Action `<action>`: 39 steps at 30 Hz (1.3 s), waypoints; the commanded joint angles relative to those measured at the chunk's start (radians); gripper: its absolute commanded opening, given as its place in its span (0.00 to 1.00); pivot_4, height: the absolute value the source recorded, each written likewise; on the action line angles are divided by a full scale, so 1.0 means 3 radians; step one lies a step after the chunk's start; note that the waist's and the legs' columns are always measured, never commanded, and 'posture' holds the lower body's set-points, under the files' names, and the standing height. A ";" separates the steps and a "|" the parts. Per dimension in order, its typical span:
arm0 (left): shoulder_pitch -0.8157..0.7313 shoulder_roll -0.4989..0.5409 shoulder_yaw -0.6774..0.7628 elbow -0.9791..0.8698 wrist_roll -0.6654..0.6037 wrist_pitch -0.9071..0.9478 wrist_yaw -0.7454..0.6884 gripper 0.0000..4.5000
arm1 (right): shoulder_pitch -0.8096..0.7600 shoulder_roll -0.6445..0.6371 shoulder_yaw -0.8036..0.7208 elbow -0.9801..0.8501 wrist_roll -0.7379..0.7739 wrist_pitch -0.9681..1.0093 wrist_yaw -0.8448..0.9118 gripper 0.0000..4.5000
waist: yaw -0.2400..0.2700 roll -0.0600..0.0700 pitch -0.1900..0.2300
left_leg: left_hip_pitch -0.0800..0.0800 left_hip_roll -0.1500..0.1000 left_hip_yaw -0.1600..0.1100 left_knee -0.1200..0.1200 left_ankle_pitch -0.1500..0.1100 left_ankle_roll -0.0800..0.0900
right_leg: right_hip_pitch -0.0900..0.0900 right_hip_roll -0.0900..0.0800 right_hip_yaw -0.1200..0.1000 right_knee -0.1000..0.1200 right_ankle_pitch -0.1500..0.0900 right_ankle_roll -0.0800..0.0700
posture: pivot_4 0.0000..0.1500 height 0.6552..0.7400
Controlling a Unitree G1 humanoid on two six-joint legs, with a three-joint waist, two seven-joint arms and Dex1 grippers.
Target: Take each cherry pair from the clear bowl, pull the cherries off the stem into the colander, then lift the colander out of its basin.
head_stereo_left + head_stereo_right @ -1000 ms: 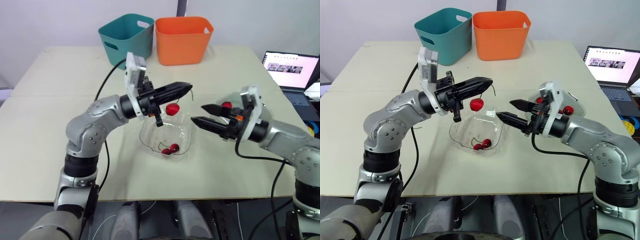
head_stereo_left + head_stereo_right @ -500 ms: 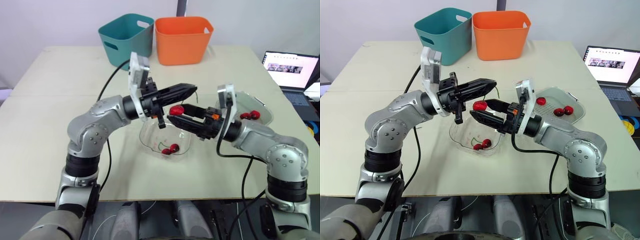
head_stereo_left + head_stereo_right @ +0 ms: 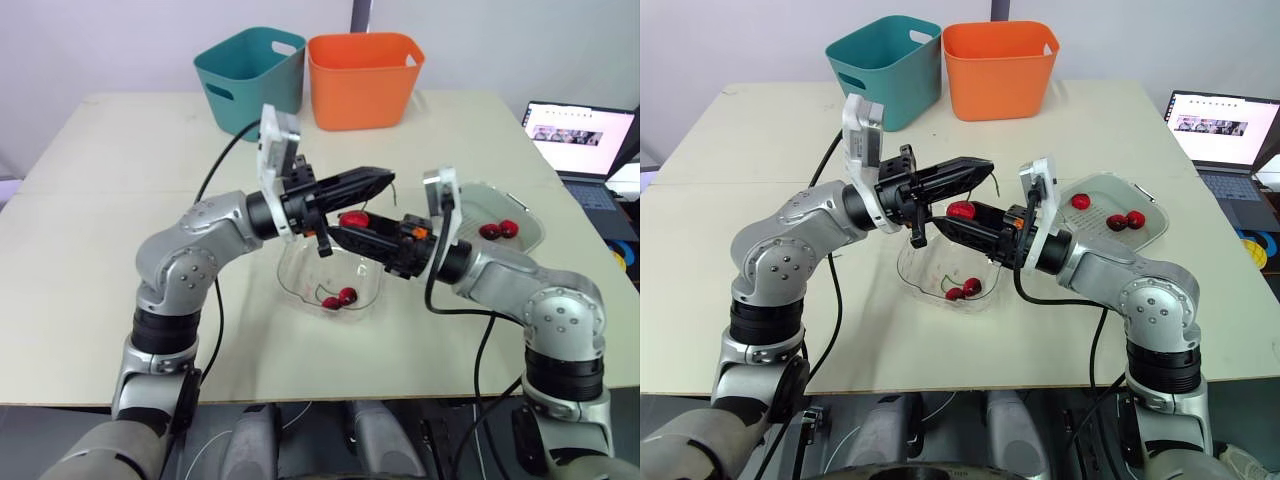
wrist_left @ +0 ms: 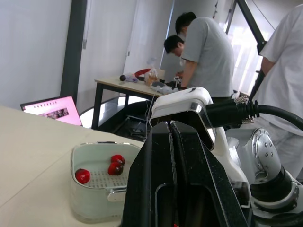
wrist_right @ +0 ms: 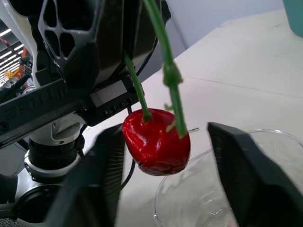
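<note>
Red against the black fingers, a cherry hangs by its green stem just above the clear bowl. You have the left gripper pinched tight on the top of that stem, its two fingers pressed together. Your right gripper reaches in from the other side with its fingers spread, one on each side of the cherry; in the right wrist view there is a gap between the fruit and the right-hand finger, so nothing is gripped there. Below, a second cherry pair lies on the bowl's floor. To your right the colander sits inside its basin on the table, with three loose cherries on its perforated bottom. At the far edge a teal bin and an orange bin stand side by side, touching. An open laptop sits off the table's right edge, and the left wrist view catches people standing in the room beyond
</note>
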 commanded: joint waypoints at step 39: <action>0.0028 0.0064 -0.0087 0.0136 0.0338 -0.0312 -0.0189 0.00 | 0.0642 -0.1541 -0.0680 0.0617 -0.1523 -0.0874 0.0428 0.31 | 0.0001 0.0001 0.0001 | -0.0007 -0.0002 0.0002 -0.0006 -0.0001 0.0002 | 0.0007 0.0000 0.0003 -0.0038 0.0001 0.0002 | 1.00 1.00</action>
